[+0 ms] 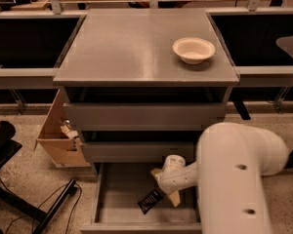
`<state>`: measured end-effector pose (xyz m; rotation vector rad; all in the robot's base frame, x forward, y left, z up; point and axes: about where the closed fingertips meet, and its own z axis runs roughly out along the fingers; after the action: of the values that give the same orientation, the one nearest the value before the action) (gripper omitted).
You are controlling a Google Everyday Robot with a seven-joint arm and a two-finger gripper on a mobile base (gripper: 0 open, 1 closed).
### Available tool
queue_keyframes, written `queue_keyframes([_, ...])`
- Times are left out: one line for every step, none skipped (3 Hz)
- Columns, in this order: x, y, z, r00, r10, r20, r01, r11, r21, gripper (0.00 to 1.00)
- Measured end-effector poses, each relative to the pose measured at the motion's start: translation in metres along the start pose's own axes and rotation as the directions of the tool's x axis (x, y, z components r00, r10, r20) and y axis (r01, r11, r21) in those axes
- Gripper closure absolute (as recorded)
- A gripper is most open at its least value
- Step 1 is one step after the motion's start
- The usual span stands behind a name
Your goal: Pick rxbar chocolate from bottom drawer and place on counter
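The bottom drawer point(117, 194) is pulled out under the grey cabinet. The rxbar chocolate point(150, 201), a small black bar, lies tilted on the drawer floor right of the middle. My gripper point(163, 188) is down inside the drawer, reaching in from the right on the white arm. Its tan fingers point(174, 198) are spread, and the bar lies right at their lower left, a little clear of both fingertips. The counter point(132, 48) is the flat grey top of the cabinet, with a white bowl point(194, 49) at its right rear.
The two upper drawers point(144, 116) are closed above the gripper. An open cardboard box point(58, 135) stands on the floor left of the cabinet. Black cables and a stand leg point(49, 208) lie at lower left. My white arm body point(234, 174) fills the lower right.
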<state>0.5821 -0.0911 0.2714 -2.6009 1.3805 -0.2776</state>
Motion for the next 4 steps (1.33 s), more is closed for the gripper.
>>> queue_keyframes([-0.017, 0.005, 0.069, 0.999, -0.021, 0.024, 0.023, 0.9951, -0.096, 0.00])
queue_keyframes([-0.029, 0.010, 0.112, 0.998, -0.024, 0.053, 0.032, 0.9887, -0.146, 0.00])
queue_keyframes([-0.039, 0.012, 0.140, 0.996, -0.019, 0.087, 0.032, 0.9863, -0.162, 0.00])
queue_keyframes([-0.050, 0.011, 0.163, 0.992, -0.014, 0.125, 0.035, 0.9853, -0.167, 0.18])
